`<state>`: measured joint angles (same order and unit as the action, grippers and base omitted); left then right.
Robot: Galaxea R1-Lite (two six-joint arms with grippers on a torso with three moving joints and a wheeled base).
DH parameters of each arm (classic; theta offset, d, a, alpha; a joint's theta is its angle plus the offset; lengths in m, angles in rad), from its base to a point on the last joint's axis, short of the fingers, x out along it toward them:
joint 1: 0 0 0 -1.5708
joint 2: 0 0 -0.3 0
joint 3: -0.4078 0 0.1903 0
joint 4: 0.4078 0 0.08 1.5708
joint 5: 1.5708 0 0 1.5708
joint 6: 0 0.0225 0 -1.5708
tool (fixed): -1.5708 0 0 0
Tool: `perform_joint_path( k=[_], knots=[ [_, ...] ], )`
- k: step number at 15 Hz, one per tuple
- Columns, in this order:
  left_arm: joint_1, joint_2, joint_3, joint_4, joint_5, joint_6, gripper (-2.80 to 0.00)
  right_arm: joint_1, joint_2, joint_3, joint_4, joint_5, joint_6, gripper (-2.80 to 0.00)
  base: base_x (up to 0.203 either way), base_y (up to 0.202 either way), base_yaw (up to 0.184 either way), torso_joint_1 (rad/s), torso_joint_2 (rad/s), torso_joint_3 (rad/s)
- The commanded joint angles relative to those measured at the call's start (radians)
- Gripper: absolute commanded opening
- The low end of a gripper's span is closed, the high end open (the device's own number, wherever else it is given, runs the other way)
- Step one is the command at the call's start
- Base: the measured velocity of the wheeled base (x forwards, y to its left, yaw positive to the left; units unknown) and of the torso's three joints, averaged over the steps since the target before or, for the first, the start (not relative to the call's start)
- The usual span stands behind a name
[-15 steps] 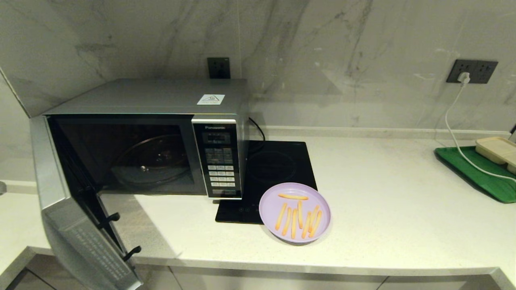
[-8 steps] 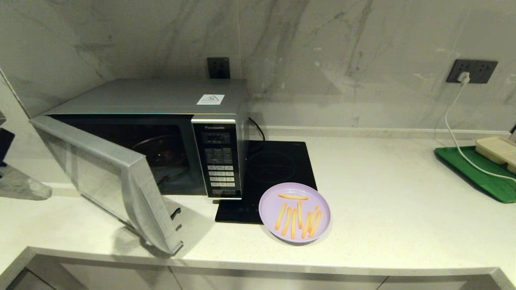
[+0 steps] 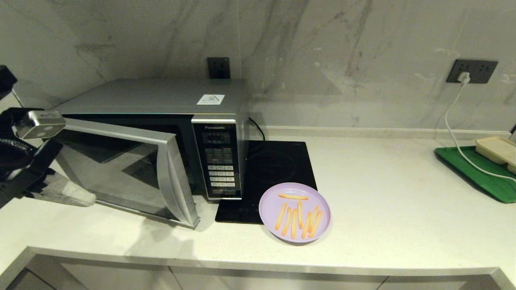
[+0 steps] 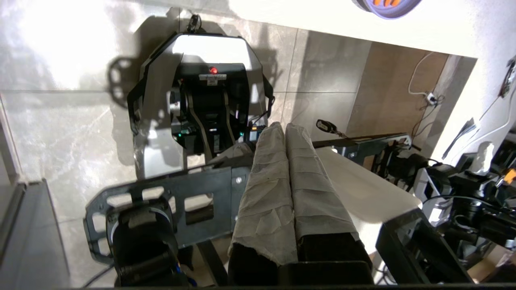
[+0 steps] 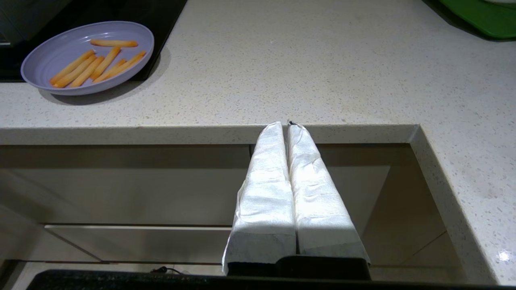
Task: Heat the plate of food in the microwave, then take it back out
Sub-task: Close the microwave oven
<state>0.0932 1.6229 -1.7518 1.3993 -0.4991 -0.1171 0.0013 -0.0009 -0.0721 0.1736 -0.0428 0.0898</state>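
The microwave (image 3: 153, 133) stands at the counter's (image 3: 383, 209) left end, its door (image 3: 133, 173) ajar and angled out over the counter. Just right of it lies a black cooktop (image 3: 278, 169); the plate of food (image 3: 294, 212) overlaps the cooktop's front corner, near the counter edge. The left gripper (image 4: 285, 128), fingers pressed together, is left of the door. The right gripper (image 5: 287, 125), fingers together too, hangs below the counter edge, right of the plate. A green tray (image 3: 475, 173) sits far right.

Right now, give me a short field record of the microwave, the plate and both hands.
microwave: boxy silver microwave, door partly open, not latched
plate: round lilac plastic plate of fries on the counter, overlapping the black cooktop
left hand: shut, empty, left of the door
right hand: shut, empty, parked below the counter edge
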Motion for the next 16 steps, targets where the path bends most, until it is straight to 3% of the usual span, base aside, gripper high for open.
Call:
perform_joint_path(
  k=[1, 8, 13, 16],
  knots=[
    [-0.026, 0.054, 0.002, -0.050, -0.002, -0.004, -2.80, 0.000, 0.001, 0.000, 0.001, 0.000, 0.001, -2.80, 0.000, 0.000, 0.000, 0.000, 0.00, 0.000],
    [-0.104, 0.119, -0.018, -0.233, 0.008, 0.074, -2.80, 0.000, 0.001, 0.000, 0.001, 0.000, 0.001, -2.80, 0.000, 0.000, 0.000, 0.000, 0.00, 0.000],
    [-0.172, 0.154, -0.018, -0.377, 0.136, 0.074, -2.80, -0.001, 0.001, 0.000, 0.001, 0.000, 0.001, -2.80, 0.000, 0.000, 0.000, 0.000, 0.00, 0.000],
    [-0.190, 0.166, -0.026, -0.439, 0.152, 0.071, -2.80, 0.000, 0.001, 0.000, 0.001, 0.000, 0.001, -2.80, 0.000, 0.000, 0.000, 0.000, 0.00, 0.000]
  ],
)
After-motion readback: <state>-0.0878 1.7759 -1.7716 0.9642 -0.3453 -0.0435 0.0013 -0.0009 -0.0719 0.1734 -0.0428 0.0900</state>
